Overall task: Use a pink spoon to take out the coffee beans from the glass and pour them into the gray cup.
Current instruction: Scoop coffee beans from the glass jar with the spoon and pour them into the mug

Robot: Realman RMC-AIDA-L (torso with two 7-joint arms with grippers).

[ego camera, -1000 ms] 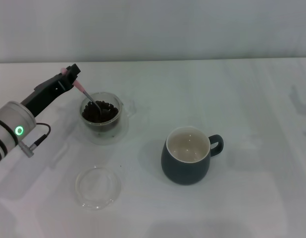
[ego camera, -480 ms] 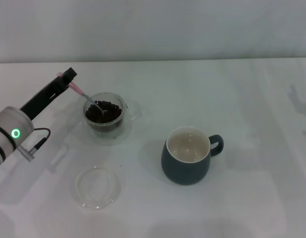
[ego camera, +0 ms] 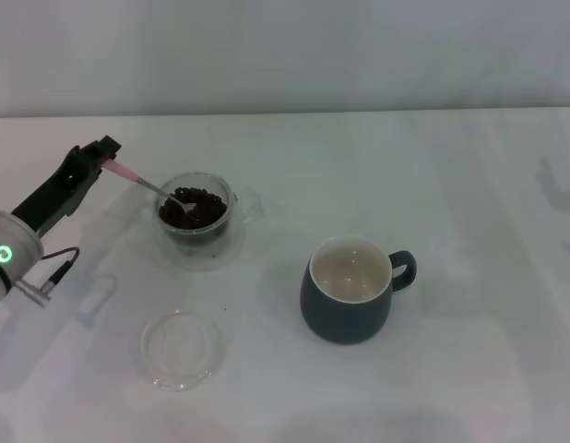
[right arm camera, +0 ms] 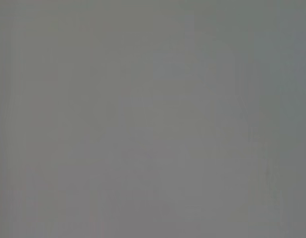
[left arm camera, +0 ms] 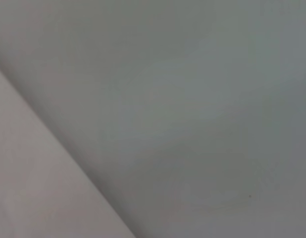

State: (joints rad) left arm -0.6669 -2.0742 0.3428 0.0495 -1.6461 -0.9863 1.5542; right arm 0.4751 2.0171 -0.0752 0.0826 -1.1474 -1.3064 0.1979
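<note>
The left hand point(ego camera: 100, 159) is pinching the pink spoon point(ego camera: 137, 178) by its handle, slanting its bowl into the coffee beans point(ego camera: 190, 207) inside the glass point(ego camera: 195, 220) beside it, apparently for scooping.

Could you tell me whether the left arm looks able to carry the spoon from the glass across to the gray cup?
Probably yes. The left gripper holds the spoon, its bowl in the glass. The table between glass and cup is bare, and the cup's mouth is open.

Setting appeared to be a bare lab test bench: plain white table point(ego camera: 469, 351) filled the frame, blank grey wall point(ego camera: 285, 55) along the top.
</note>
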